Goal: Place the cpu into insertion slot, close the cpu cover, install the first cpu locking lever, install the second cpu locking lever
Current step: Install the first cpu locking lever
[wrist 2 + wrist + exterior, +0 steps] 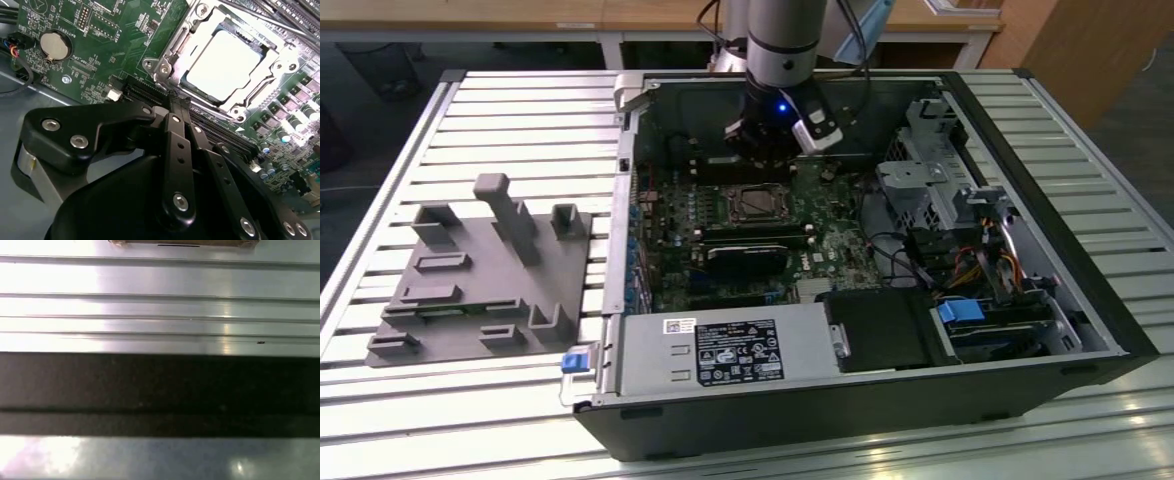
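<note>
In the exterior view, an open computer case (854, 250) lay on a slatted metal counter (480, 120), with a grey plastic fixture (480, 270) on the counter toward the left of the frame. The arm (781, 45) came down from the top centre, and its end effector (761, 150) hung inside the case, just above the insertion slot (754, 203) on the green circuit board (720, 250); whether its fingers were open or closed could not be told from here. A black heatsink (747, 255) sat lower on the board. In the second wrist view, the cpu (223, 66) lay flat in the insertion slot (170, 52) at the upper right of the frame, with the silver cpu cover (257, 97) down around it, its window showing the chip's pale top. The black linkages of the end effector (172, 107) filled the lower half, the fingers (175, 150) drawn together and holding nothing, close to the socket's near edge. A round coin battery (54, 46) sat at the upper left. In the first wrist view, bright metal slats (160, 305) ran across the frame above a dark band (160, 390).
</note>
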### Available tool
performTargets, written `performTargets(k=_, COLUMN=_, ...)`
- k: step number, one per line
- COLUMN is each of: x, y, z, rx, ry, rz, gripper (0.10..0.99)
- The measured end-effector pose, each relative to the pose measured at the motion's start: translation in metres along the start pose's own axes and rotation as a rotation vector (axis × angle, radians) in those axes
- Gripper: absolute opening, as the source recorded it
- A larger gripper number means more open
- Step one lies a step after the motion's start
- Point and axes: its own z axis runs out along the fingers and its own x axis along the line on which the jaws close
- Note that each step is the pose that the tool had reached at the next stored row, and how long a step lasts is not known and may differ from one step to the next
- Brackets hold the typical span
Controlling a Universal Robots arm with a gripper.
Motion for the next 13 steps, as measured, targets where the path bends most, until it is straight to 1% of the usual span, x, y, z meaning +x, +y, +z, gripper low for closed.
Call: performTargets(k=13, x=0.0000, y=-0.0039, z=-0.0003, rx=0.000, ry=0.0000, rz=0.000, gripper=0.110)
